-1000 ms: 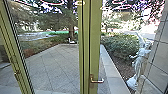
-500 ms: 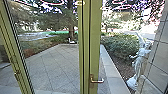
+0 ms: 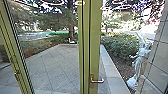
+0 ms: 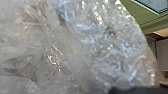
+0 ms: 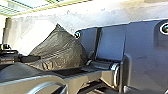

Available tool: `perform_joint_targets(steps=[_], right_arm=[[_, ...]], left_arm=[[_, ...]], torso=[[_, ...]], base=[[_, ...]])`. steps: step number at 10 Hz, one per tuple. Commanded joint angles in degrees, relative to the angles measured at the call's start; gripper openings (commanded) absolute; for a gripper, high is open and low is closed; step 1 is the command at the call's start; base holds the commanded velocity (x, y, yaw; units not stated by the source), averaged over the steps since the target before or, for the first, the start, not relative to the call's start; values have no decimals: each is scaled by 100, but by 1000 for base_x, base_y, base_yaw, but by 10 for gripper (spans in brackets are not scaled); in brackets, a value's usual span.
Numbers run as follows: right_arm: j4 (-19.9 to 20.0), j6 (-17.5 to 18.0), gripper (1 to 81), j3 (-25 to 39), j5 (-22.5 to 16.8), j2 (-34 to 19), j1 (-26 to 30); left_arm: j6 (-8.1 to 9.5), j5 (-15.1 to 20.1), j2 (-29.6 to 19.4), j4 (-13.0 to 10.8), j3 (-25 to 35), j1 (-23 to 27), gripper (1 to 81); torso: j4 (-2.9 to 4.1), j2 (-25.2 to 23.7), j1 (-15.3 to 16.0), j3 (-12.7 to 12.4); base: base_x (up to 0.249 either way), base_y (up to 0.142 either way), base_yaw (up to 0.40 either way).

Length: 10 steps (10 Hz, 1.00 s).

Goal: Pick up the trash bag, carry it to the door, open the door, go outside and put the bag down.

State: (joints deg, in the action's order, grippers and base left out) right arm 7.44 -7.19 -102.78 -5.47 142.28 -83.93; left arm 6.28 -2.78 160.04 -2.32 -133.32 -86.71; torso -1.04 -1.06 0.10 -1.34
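Counting one crumpled see-through bag and one statue, I cannot tell either hand's state

Ahead of me, from ten to twelve o'clock, I see the ground in grey slabs; at one o'clock a pale kerb edges it.

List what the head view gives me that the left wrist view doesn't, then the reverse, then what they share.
Head view: the lever handle, a pale statue, a bush and outdoor paving.
Left wrist view: crinkled see-through plastic, up close.
Both: green framing.
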Motion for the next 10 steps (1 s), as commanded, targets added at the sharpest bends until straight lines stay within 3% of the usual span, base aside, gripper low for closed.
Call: perform_joint_targets(steps=[1,3,5,10], right_arm=[[12,-1,811,1627,353,-1556,179],[56,7,811,2316,424,-2183,205],[74,16,811,3158,749,-2876,240],[354,60,811,5038,741,-4300,996]], left_arm=[[5,348,-200,3,113,247,10],[-30,339,-217,-32,113,220,10],[-39,339,-156,-50,113,220,10],[-39,322,-77,-50,86,220,10]], torso=[[0,0,0,0],[0,0,0,0],[0,0,-2,0],[0,0,-2,0]], base=[[0,0,0],[0,0,0],[0,0,0],[0,0,0]])
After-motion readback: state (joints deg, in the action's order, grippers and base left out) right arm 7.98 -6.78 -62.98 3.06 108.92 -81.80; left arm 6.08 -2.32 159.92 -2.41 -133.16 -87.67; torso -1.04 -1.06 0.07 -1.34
